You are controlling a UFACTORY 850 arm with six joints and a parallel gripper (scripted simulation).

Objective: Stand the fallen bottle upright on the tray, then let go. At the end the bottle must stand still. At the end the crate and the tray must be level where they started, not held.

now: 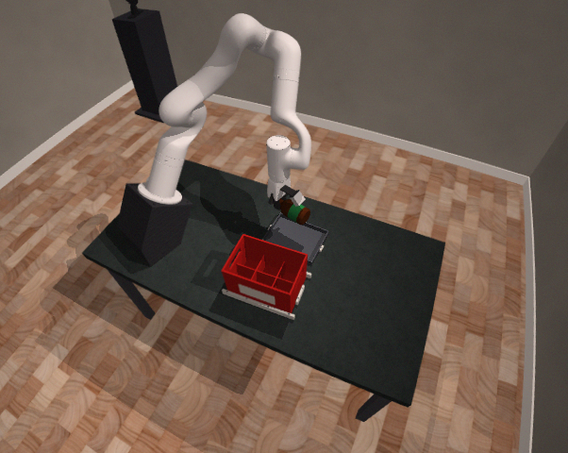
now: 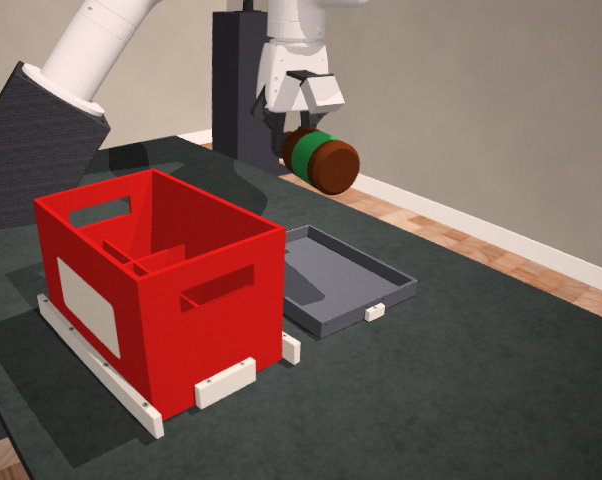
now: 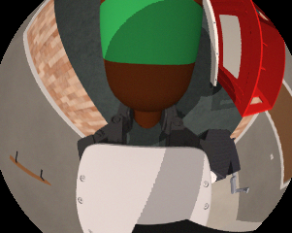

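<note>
The brown bottle [image 1: 296, 212] [image 2: 322, 160] [image 3: 149, 52] with a green label band is held lying roughly level in the air, above the far end of the grey tray [image 1: 313, 240] [image 2: 389, 273]. My gripper [image 1: 282, 201] [image 2: 290, 135] [image 3: 147, 98] is shut on the bottle near its neck end; the base points toward the exterior camera. The tray holds nothing. The red crate [image 1: 259, 287] [image 2: 213, 330] [image 3: 262, 46] with dividers stands in front of the tray.
White locating blocks [image 2: 223, 382] [image 2: 374, 311] sit against the crate and the tray on the dark table [image 1: 372, 311] [image 2: 446, 387]. The arm's dark pedestal [image 1: 150, 226] stands at the table's left. A tall dark column [image 1: 142, 58] stands behind on the floor.
</note>
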